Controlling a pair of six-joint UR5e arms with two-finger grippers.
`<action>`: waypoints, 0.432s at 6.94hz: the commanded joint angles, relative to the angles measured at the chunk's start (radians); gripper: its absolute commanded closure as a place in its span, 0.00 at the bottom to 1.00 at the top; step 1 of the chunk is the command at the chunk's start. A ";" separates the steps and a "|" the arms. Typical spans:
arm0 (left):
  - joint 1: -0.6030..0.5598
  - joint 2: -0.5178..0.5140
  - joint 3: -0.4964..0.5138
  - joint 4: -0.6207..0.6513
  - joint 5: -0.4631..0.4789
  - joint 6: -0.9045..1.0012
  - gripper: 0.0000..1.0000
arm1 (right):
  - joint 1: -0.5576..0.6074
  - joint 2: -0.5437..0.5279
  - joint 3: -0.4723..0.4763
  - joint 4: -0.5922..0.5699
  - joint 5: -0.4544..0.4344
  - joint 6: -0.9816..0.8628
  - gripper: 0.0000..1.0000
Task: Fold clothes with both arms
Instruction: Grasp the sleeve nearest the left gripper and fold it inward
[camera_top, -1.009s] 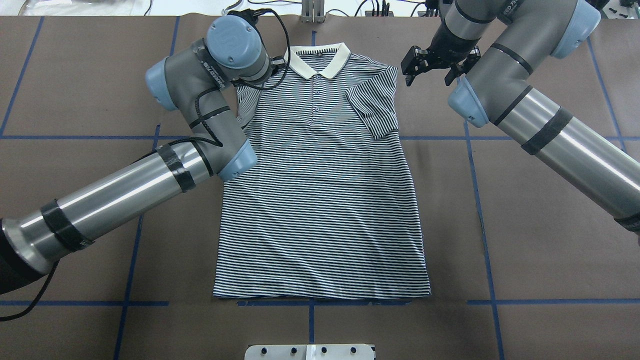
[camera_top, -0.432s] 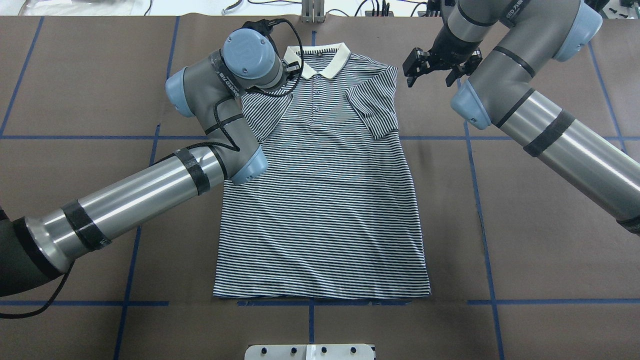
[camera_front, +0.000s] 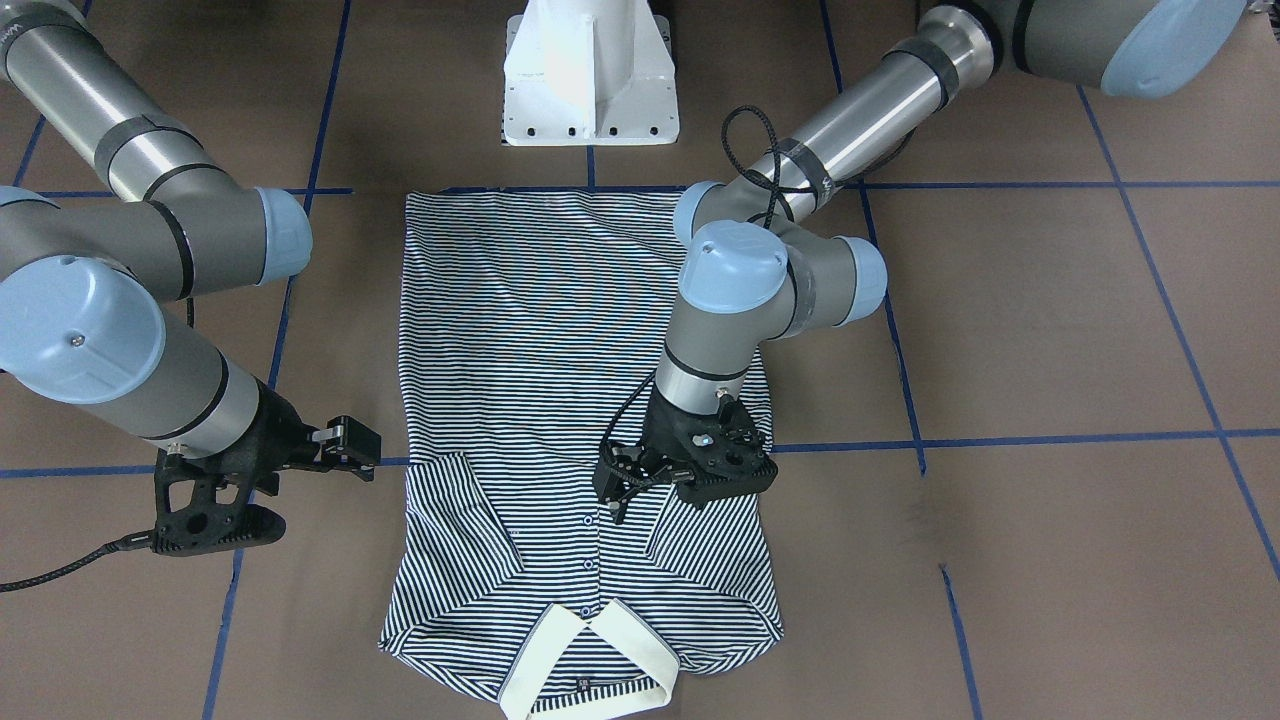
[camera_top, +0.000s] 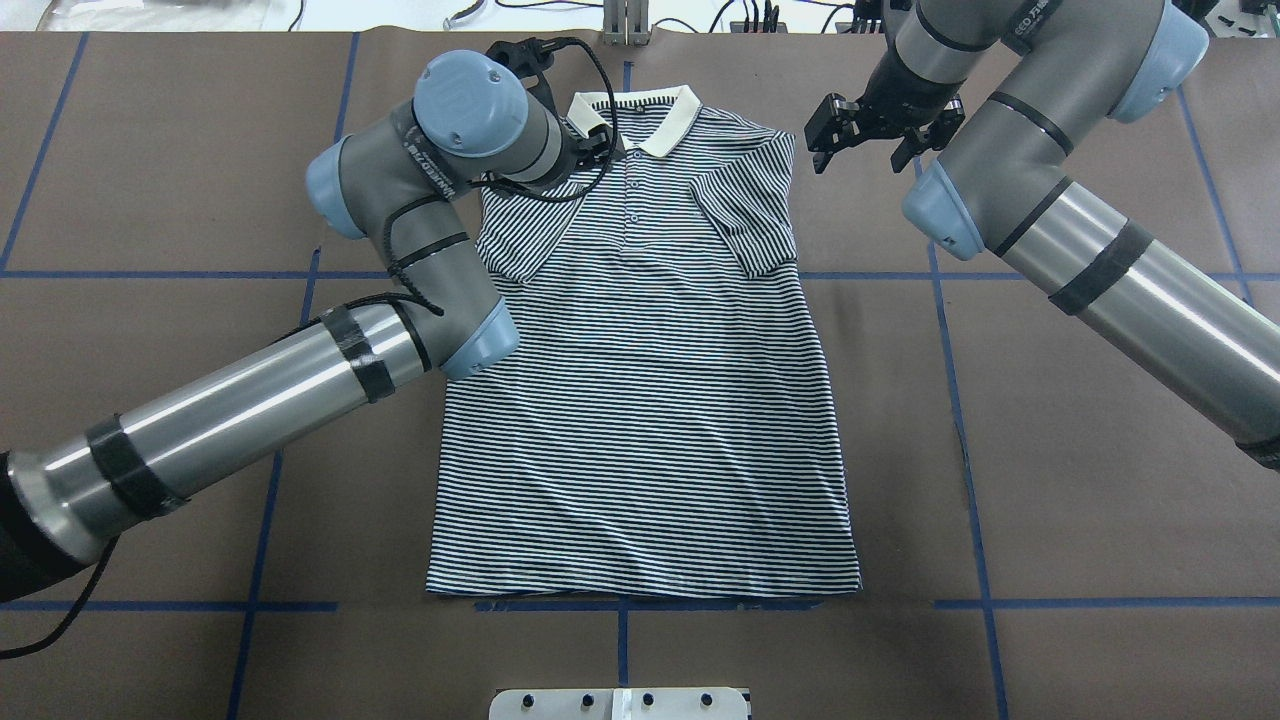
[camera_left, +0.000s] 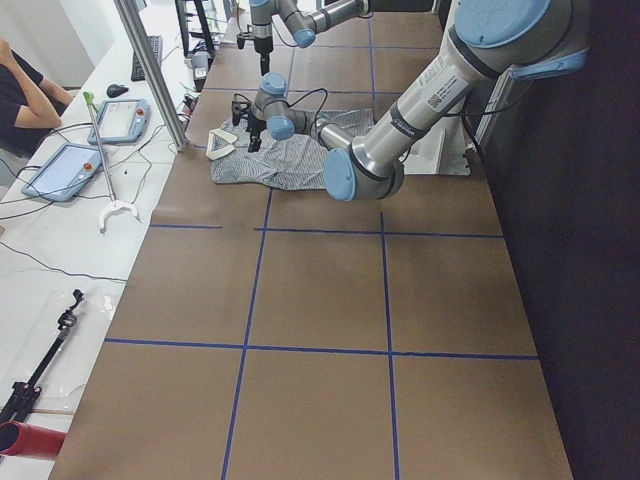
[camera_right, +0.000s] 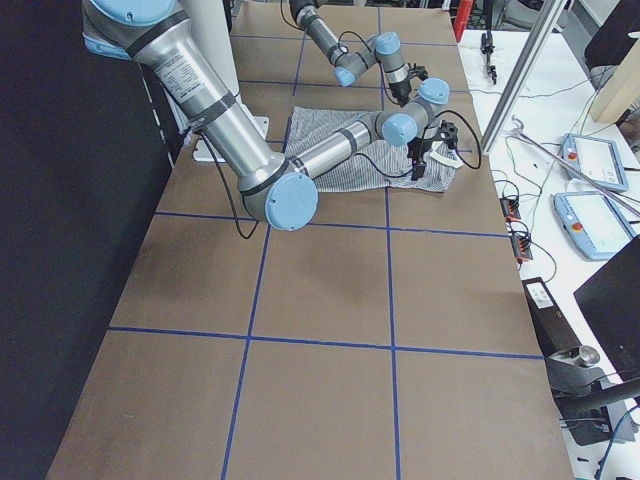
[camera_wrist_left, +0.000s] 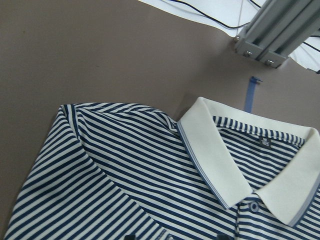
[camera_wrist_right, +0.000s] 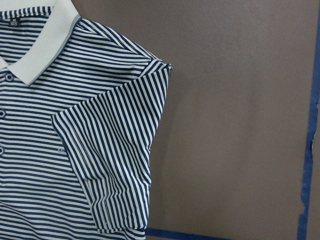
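The striped polo shirt (camera_top: 640, 400) lies flat, face up, with its cream collar (camera_top: 660, 125) at the far edge. Both sleeves are folded inward: the left sleeve (camera_top: 520, 235) and the right sleeve (camera_top: 755, 215). My left gripper (camera_front: 612, 490) hovers just above the chest by the button placket, open and holding nothing. Its wrist view shows the collar (camera_wrist_left: 215, 150) and the shoulder. My right gripper (camera_top: 865, 140) is open and empty over bare table beside the right shoulder. Its wrist view shows the folded sleeve (camera_wrist_right: 115, 150).
The brown table cover (camera_top: 1050, 450) carries blue tape lines (camera_top: 960, 400). The white pedestal base (camera_front: 590, 70) stands at the hem end. An aluminium post (camera_top: 625, 20) and cables sit beyond the collar. Tablets (camera_left: 60, 170) and a seated person (camera_left: 20, 90) are off the far side.
My left gripper drew the left sleeve inward over the chest, left it lying folded there, and is now slightly further inward. The right arm has barely moved.
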 joint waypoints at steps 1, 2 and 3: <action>0.000 0.196 -0.374 0.225 -0.048 0.057 0.00 | -0.040 -0.114 0.191 -0.056 -0.011 0.084 0.00; -0.002 0.269 -0.565 0.382 -0.079 0.133 0.00 | -0.098 -0.215 0.324 -0.055 -0.070 0.208 0.00; 0.001 0.349 -0.706 0.452 -0.094 0.183 0.00 | -0.159 -0.290 0.394 -0.046 -0.147 0.294 0.00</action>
